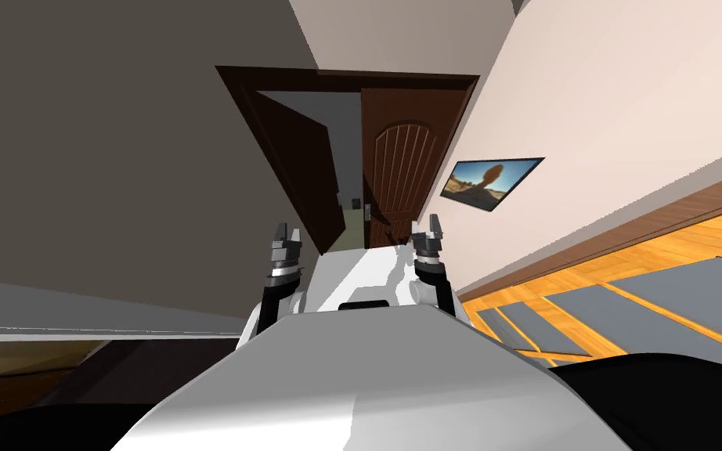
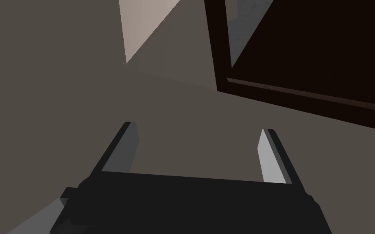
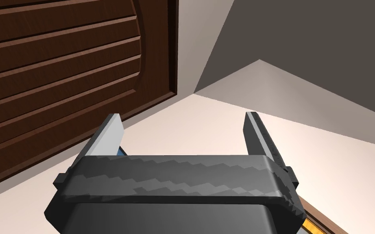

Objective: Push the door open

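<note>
The tall dark brown wooden door [image 1: 402, 176] with an arched panel stands at 11 o'clock from the nearer right hand [image 1: 435, 227]. It and the left hand [image 1: 287, 233] are spread.

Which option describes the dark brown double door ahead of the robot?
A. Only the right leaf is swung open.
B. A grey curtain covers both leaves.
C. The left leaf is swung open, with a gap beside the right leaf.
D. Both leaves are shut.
C: in the head view the left leaf angles away from the frame, and a grey gap shows between it and the right leaf with the arched panel.
</note>
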`<state>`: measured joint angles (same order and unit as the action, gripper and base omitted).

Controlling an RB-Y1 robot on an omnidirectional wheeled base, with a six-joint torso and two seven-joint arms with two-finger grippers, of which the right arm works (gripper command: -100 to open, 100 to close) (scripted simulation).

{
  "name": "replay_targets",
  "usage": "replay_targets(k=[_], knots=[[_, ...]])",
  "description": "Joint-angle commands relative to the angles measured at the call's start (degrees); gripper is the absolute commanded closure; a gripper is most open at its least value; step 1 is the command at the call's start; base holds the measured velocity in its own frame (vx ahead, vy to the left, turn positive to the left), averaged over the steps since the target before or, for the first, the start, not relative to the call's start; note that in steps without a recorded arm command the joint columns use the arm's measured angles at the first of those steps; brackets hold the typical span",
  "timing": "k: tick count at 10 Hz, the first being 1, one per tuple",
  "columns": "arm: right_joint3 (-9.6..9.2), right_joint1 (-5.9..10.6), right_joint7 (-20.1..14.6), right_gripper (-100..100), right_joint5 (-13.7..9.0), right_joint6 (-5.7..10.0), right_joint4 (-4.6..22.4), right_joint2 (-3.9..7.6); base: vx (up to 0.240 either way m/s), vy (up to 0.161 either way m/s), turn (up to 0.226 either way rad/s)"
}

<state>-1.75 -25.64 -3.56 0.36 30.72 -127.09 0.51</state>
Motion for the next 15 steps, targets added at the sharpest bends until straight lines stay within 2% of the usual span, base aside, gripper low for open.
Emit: replay_targets(k=[1, 8, 9, 11, 12, 13, 14, 15], knots=[[-0.12, 1.21, 0.6, -100, -0.6, -0.21, 2.2, 0.29, 0.094, -0.002, -0.011], [-1.12, 7.41, 3.8, -100, -3.7, -1.54, 13.0, 1.23, 0.099, -0.003, -0.011], [-1.12, 7.41, 3.8, -100, -3.7, -1.54, 13.0, 1.23, 0.063, -0.006, -0.003], [-1.45, 9.46, 4.9, -100, -4.7, -1.97, 16.2, 1.41, 0.061, -0.003, -0.013], [-1.45, 9.46, 4.9, -100, -4.7, -1.97, 16.5, 1.41, 0.057, -0.008, -0.003], [-1.61, 10.49, 5.4, -100, -5.2, -2.19, 18.3, 1.50, 0.057, -0.009, -0.007], [-1.61, 10.49, 5.4, -100, -5.2, -2.19, 18.3, 1.50, 0.045, -0.002, -0.005], [-1.79, 11.57, 6.0, -100, -5.7, -2.43, 20.2, 1.55, 0.054, 0.002, -0.009]])
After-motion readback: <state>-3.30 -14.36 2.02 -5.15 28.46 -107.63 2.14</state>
